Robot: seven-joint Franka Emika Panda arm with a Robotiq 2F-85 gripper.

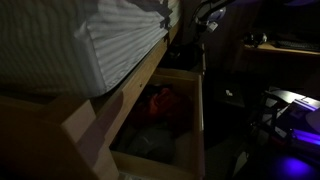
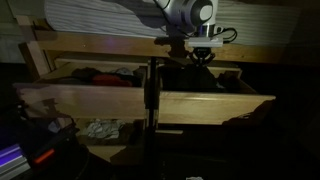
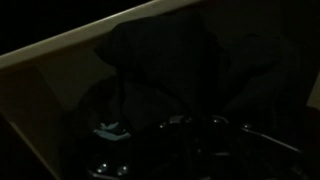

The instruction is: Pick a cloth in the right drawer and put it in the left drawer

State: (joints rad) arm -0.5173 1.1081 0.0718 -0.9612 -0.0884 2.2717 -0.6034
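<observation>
The room is very dark. In an exterior view two wooden drawers stand pulled out from under a bed: the left drawer point(image 2: 90, 100) holds red and dark cloths point(image 2: 100, 73), and the right drawer point(image 2: 215, 105) holds dark cloth point(image 2: 215, 80). My gripper point(image 2: 203, 58) hangs over the back of the right drawer, fingers pointing down. In the wrist view a dark cloth point(image 3: 170, 60) lies below the faintly visible fingers point(image 3: 190, 135), beside a wooden drawer edge point(image 3: 80, 45). I cannot tell whether the jaws are open. A red cloth point(image 1: 160, 103) shows in a drawer in an exterior view.
A striped mattress point(image 1: 90, 40) overhangs the drawers. A black vertical pole point(image 2: 152, 110) stands in front between the two drawers. A white cloth point(image 2: 100, 128) lies lower down at the left. A desk with lit equipment point(image 1: 285, 105) stands beside the bed.
</observation>
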